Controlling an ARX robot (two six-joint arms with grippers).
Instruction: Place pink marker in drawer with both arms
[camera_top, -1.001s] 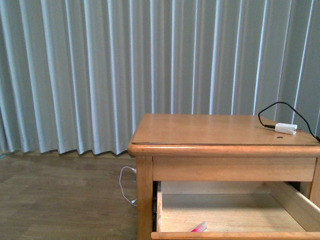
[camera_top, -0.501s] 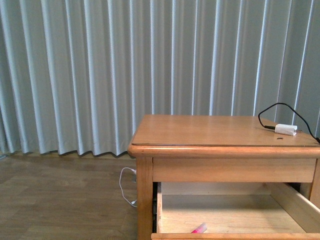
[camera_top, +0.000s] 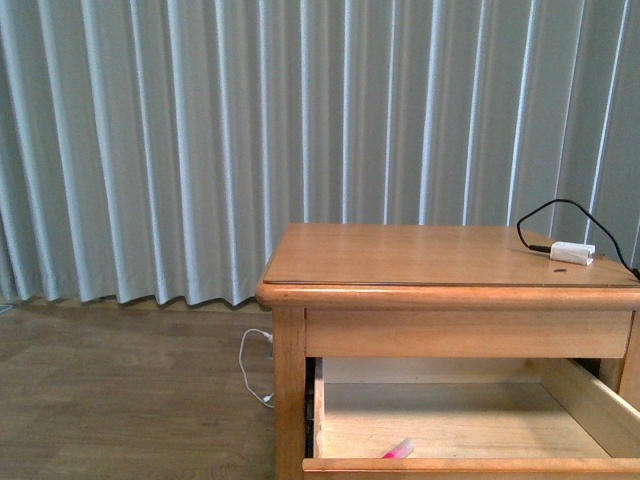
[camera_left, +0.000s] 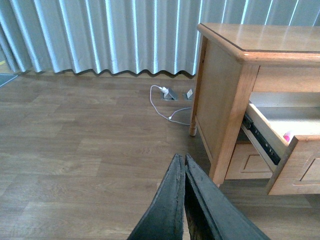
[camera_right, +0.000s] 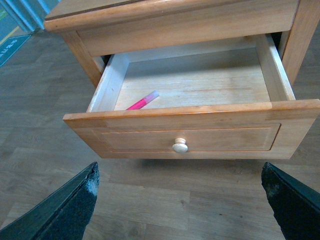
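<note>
Pink marker (camera_right: 142, 101) lying in the open drawer (camera_right: 225, 137), near left corner, left claw (camera_left: 184, 165) closed and empty, right claw (camera_right: 179, 172) wide open.

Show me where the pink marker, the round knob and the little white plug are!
pink marker (camera_right: 141, 102): right wrist view, on its pink body.
drawer knob (camera_right: 180, 145): right wrist view, on its round face.
white plug (camera_top: 572, 253): front view, on its top.

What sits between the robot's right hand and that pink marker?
In the right wrist view, the drawer front with its pale knob stands between the open right hand and the pink marker lying inside.
</note>
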